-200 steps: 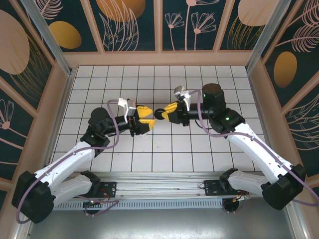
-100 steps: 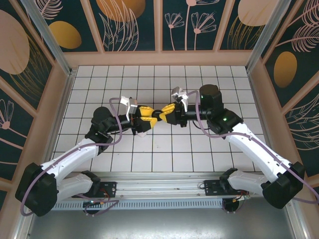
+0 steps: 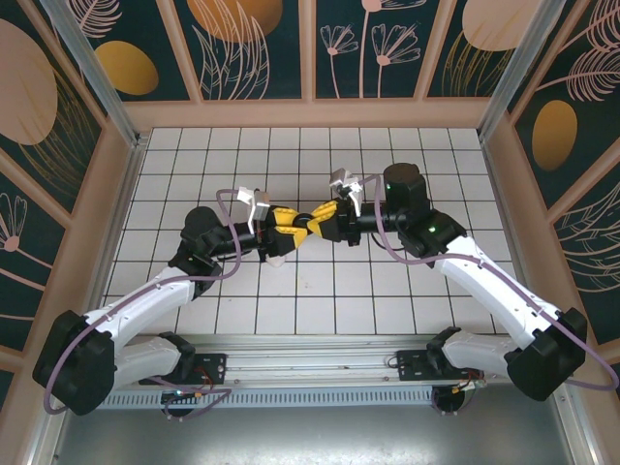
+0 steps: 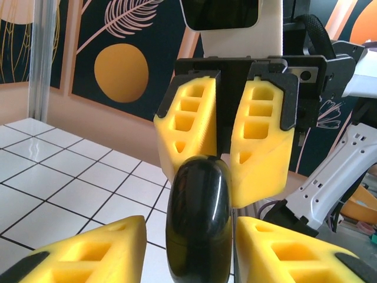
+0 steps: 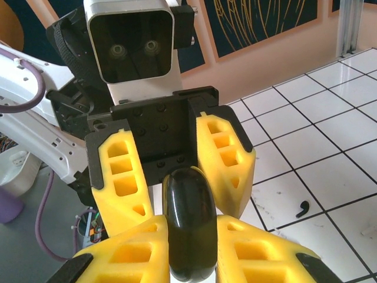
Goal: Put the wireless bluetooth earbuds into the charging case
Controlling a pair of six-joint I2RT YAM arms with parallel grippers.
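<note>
- Right wrist view: black case [image 5: 188, 224] upright, clamped between the yellow fingers of the right gripper [image 5: 189, 239].
- Left gripper [image 5: 177, 177] faces it, jaws apart, one finger on each side of the case.
- Left wrist view: case [image 4: 199, 218] stands between the left gripper's [image 4: 191, 239] own fingers, with a gap on one side.
- Top view: case [image 3: 308, 222] is held mid-table, above the floor [image 3: 320, 291].
- One black earbud [image 5: 302, 208] lies on a tile, well apart.

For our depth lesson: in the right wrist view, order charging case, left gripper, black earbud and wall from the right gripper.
1. charging case, in right gripper
2. left gripper, opposite
3. black earbud, right tile
4. wall, behind
</note>
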